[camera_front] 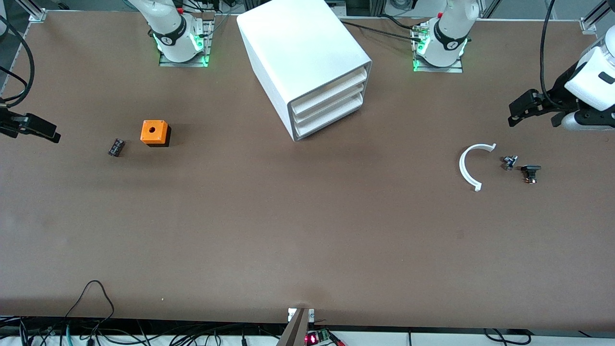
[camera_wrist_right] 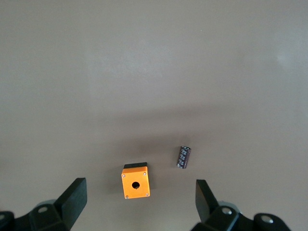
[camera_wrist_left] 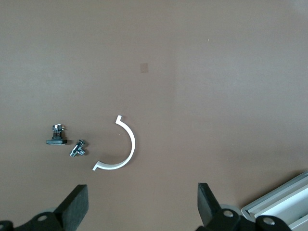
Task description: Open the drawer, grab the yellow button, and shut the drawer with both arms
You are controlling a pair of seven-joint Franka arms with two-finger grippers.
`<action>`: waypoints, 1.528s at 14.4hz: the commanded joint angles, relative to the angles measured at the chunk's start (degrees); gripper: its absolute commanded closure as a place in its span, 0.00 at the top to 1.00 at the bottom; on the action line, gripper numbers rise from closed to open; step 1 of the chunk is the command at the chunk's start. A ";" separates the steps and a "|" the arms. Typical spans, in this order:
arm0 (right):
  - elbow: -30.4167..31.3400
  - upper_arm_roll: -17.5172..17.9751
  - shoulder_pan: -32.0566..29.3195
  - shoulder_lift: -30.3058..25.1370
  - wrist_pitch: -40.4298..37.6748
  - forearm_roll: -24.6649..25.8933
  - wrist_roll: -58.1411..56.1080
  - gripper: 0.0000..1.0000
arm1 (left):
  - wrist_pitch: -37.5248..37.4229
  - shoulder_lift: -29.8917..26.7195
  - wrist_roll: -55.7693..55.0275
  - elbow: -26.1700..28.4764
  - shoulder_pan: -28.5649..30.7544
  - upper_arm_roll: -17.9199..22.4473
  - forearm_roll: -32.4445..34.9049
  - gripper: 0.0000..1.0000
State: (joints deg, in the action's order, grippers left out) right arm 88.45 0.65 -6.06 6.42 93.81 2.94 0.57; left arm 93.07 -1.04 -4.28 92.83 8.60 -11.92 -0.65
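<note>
The white cabinet [camera_front: 307, 57] stands between the two arm bases. Its uppermost drawer [camera_front: 331, 88] is shut, as are the two drawers below it. The button is on the table toward the left arm's end. My left gripper [camera_front: 521, 108] hangs open and empty over the left arm's end of the table; in the left wrist view [camera_wrist_left: 142, 204] its fingers stand wide apart, and a corner of the cabinet [camera_wrist_left: 281, 202] shows. My right gripper [camera_front: 48, 132] hangs open and empty over the right arm's end of the table, with its fingers spread in the right wrist view [camera_wrist_right: 139, 208].
An orange cube with a hole [camera_front: 154, 132] [camera_wrist_right: 135, 181] and a small black ribbed block [camera_front: 116, 147] [camera_wrist_right: 184, 157] lie toward the right arm's end. A white curved strip [camera_front: 468, 166] [camera_wrist_left: 122, 147], a small metal part [camera_front: 509, 162] and a black part [camera_front: 530, 172] lie toward the left arm's end.
</note>
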 commanded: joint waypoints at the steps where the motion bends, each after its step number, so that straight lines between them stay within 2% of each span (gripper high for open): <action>1: -0.20 0.23 0.78 -0.70 -0.47 0.13 0.48 1.00 | -1.49 0.08 1.11 -1.43 0.10 -0.04 0.21 1.00; 17: 0.32 0.32 0.78 -0.88 -0.47 -0.30 0.57 1.00 | -1.31 1.21 1.29 -1.60 0.28 0.22 0.22 1.00; 22: 0.23 0.32 0.78 -0.97 -0.47 -0.22 0.48 1.00 | -0.79 6.04 1.55 -2.73 -0.78 -0.21 -1.63 1.00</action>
State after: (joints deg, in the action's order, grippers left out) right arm 88.42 0.77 -5.30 6.31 93.65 2.97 0.57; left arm 93.06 1.96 -4.06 92.79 8.21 -12.03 -1.13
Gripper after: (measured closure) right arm 0.000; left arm 0.000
